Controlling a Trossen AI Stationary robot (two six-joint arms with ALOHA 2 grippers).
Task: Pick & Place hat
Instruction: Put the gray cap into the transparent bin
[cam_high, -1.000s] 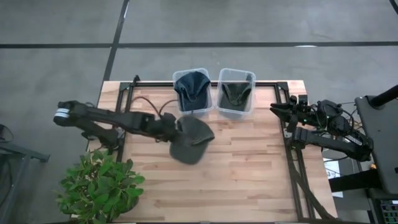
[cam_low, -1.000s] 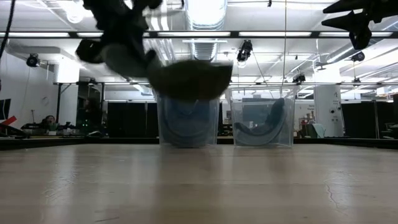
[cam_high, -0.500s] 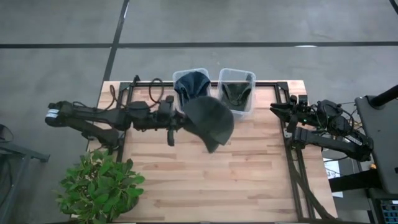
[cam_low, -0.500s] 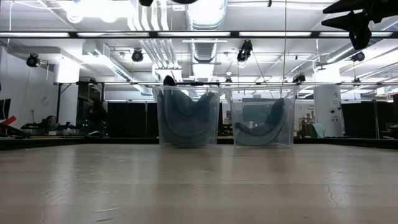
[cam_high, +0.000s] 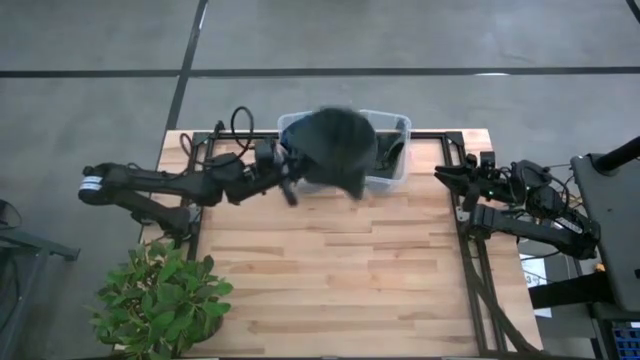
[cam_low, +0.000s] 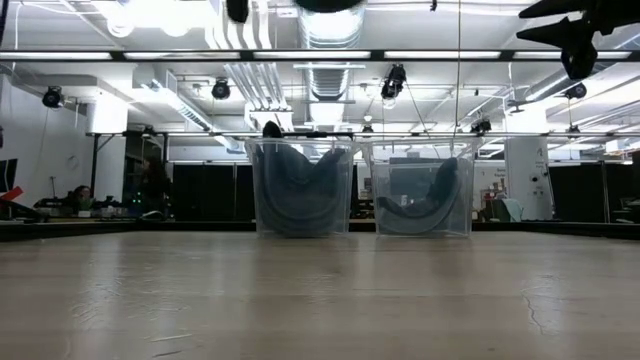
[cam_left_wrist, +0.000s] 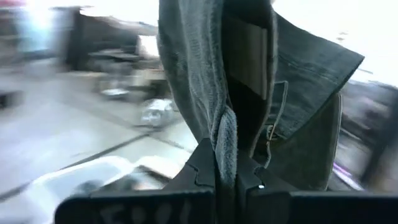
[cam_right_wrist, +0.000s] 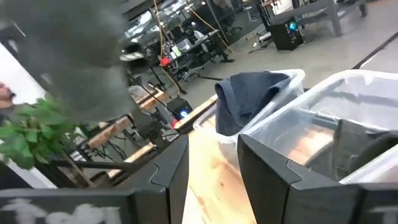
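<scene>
A dark grey hat (cam_high: 336, 150) hangs in the air over the two clear bins at the table's far edge, blurred. My left gripper (cam_high: 294, 172) is shut on it at the hat's left side; in the left wrist view grey fabric (cam_left_wrist: 205, 74) rises away from the fingers. The low view shows only the hat's underside (cam_low: 330, 4) at the picture's top. The left bin (cam_high: 292, 128) holds a blue hat (cam_right_wrist: 249, 93), the right bin (cam_high: 392, 160) a dark one. My right gripper (cam_right_wrist: 214, 174) waits open at the table's right edge (cam_high: 450, 180). My left gripper pinches a bunched fold of the grey hat's fabric (cam_left_wrist: 225, 163) between its two fingers (cam_left_wrist: 200, 169). It comes at the hat roughly level from the table's left. The hat is lifted clear of the table and bins, and spreads out beyond the fingertips.
The two bins (cam_low: 300, 190) (cam_low: 420, 192) stand side by side at the far edge. A potted plant (cam_high: 160, 295) sits at the table's near left corner. Bare wooden tabletop (cam_high: 340, 270) stretches in front of the bins.
My left gripper has risen and swung toward the far edge and right, carrying the hat from just above the table's left middle to over the bins. The hat has left the low view upward and has turned about as it swung. The gripper stayed shut on it.
</scene>
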